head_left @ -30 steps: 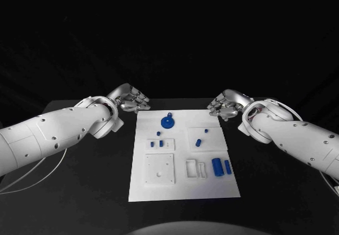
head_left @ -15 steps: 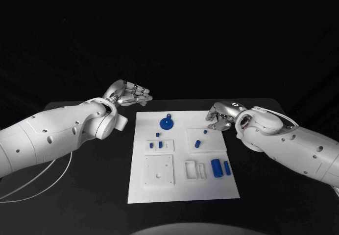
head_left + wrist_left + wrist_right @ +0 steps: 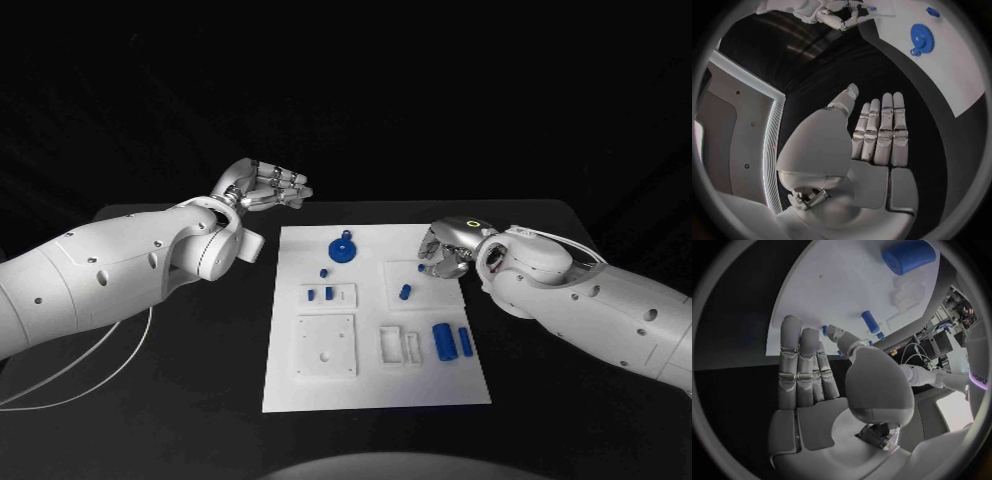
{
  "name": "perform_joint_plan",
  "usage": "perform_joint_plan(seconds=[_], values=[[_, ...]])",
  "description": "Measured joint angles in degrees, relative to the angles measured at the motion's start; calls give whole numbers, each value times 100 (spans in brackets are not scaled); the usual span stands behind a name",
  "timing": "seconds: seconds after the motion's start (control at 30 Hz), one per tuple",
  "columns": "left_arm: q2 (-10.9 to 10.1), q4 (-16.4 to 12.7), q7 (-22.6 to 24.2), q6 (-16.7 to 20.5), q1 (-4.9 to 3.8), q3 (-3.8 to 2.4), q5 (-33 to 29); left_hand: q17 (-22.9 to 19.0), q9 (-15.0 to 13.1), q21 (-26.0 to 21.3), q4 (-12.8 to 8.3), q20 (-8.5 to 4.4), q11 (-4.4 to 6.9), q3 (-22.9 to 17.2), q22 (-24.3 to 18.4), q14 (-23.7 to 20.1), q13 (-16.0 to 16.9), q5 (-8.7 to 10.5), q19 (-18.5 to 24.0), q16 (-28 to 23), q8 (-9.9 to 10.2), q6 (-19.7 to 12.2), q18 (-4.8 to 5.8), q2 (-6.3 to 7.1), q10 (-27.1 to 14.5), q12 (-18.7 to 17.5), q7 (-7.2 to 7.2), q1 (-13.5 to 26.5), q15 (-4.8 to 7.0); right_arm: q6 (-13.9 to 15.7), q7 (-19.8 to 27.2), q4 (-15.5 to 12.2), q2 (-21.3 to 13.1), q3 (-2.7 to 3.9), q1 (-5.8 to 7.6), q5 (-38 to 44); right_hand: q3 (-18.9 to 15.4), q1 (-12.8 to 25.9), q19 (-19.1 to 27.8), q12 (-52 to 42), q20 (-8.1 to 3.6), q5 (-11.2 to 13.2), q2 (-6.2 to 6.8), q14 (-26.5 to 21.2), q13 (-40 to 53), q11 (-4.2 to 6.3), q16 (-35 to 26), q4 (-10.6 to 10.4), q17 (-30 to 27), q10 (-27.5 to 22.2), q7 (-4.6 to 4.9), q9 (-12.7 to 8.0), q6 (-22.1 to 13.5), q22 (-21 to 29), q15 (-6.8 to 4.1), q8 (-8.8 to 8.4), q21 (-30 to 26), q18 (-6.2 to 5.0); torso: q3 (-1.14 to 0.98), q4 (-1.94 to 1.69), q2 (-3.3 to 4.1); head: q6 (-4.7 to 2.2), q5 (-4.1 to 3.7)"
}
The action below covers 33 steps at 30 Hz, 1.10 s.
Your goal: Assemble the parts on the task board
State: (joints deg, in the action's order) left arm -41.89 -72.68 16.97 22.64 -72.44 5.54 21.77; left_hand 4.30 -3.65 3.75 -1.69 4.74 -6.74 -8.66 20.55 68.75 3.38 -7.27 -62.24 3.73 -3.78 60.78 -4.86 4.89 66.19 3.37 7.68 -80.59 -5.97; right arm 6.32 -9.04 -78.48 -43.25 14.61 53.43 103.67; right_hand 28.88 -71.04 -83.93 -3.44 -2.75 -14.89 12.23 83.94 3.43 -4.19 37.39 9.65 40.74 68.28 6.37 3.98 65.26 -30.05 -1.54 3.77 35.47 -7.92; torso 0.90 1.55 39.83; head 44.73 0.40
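- Head view: my left hand point(image 3: 268, 187) hangs beyond the far left corner of the flat white rectangular task board point(image 3: 375, 390), silver fingers loosely apart and holding nothing. My right hand point(image 3: 444, 252) sits over the board's right edge, near a small blue peg point(image 3: 420, 268). A toothed blue gear disc point(image 3: 342, 249) lies at the far end, two smooth blue cylinders point(image 3: 451, 340) nearer me.
- Left wrist view: metallic fingers point(image 3: 879, 131) straight, side by side, empty.
- Right wrist view: fingers point(image 3: 799, 360) extended, gripping nothing, above matte white board.

matt white task board point(image 3: 368, 380), metallic silver fingers point(image 3: 879, 132).
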Motion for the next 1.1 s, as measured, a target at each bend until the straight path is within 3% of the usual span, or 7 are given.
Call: perform_joint_plan(seconds=[0.2,0.3,0.4,0.53,0.97,1.1], values=[[0,23,21,-23,-1,0,-48,-30,0,0,-33,77,0,-2,-589,-70,0,0,-86,0,0,-19,0,-23,0,0,20,23,-28,-74,-17,-18,6,-8,-18,12,132,30,0,0,0,-43,30,0,0,0,37,45,17,0,0,0,0,-116,0,0,0,2,-3,2,-1,0,7],[2,27,25,-36,-1,0,-63,-30,0,0,-33,58,0,-1,-825,-70,0,0,-105,0,0,-19,0,-23,0,0,20,23,-28,-86,-22,-17,22,-10,-24,15,217,30,0,0,0,-41,30,0,0,0,55,56,30,0,0,0,0,-171,-1,0,0,3,-3,2,-1,2,8],[4,32,27,-50,-1,0,-76,-30,1,27,-32,79,0,-1,-949,-70,0,0,-126,0,0,-19,0,-23,0,0,20,23,-28,-87,-29,-2,48,-16,-33,17,350,30,0,0,0,55,30,0,0,19,93,49,44,66,-7,1,8,-219,-1,0,0,5,-3,2,0,8,14],[5,36,28,-70,-1,0,-89,-29,1,41,-32,58,0,-1,-998,-70,-1,0,-146,0,0,-19,0,-23,0,0,20,23,-28,-74,-38,17,79,-21,-42,22,534,-12,0,0,0,209,-12,0,0,55,133,38,75,202,-40,8,106,-312,-1,0,34,7,-3,1,0,14,18],[15,49,13,-118,-1,0,-64,-29,1,41,-32,58,-21,-1,-1049,-91,-1,0,-146,0,0,-19,0,-53,-19,0,20,-7,-49,-22,-68,42,131,-51,-40,60,554,-111,81,6,-80,490,-269,-22,23,205,201,30,114,636,-115,9,347,-639,-62,0,187,45,2,-2,0,29,38],[18,51,10,-134,-1,0,-53,-29,1,41,-32,58,-21,0,-1067,-91,-1,0,-146,0,0,-19,0,-53,-19,0,20,-7,-49,1,-86,59,149,-64,-37,90,569,-90,94,6,-93,542,-288,-22,32,224,203,45,116,680,-124,9,413,-727,-63,0,192,51,3,-2,0,31,44]])
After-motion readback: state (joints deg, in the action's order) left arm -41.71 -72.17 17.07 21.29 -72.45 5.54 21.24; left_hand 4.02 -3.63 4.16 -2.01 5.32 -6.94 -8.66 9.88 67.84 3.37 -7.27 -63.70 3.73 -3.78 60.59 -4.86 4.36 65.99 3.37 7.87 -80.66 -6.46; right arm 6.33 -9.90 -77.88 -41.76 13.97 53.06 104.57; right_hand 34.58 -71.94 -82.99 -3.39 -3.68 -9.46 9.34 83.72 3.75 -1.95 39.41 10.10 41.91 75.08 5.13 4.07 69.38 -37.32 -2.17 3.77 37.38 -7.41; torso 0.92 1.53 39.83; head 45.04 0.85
